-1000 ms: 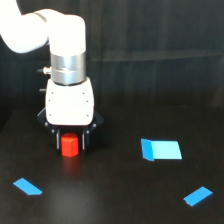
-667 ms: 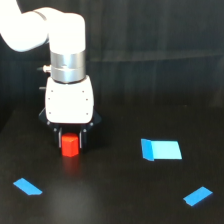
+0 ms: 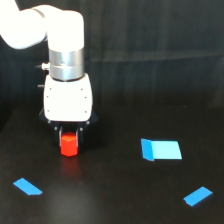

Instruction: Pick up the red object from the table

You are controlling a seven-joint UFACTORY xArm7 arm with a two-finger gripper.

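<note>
The red object [image 3: 69, 145] is a small red-orange block on the black table [image 3: 115, 190], left of centre in the exterior view. My gripper [image 3: 69, 139] hangs straight down over it from the white arm. Its dark fingers [image 3: 80, 136] press against both sides of the block's upper part, so it is shut on the block. The block's lower half shows below the fingertips, at or just above the table surface; I cannot tell if it still touches.
Three flat blue pieces lie on the table: a larger one [image 3: 161, 149] to the exterior view's right of the gripper, a small one [image 3: 27, 186] at the front left, and a small one [image 3: 198, 196] at the front right.
The fingers have closed in from a wider stance onto the sides of the red block. The arm and block have hardly shifted.
</note>
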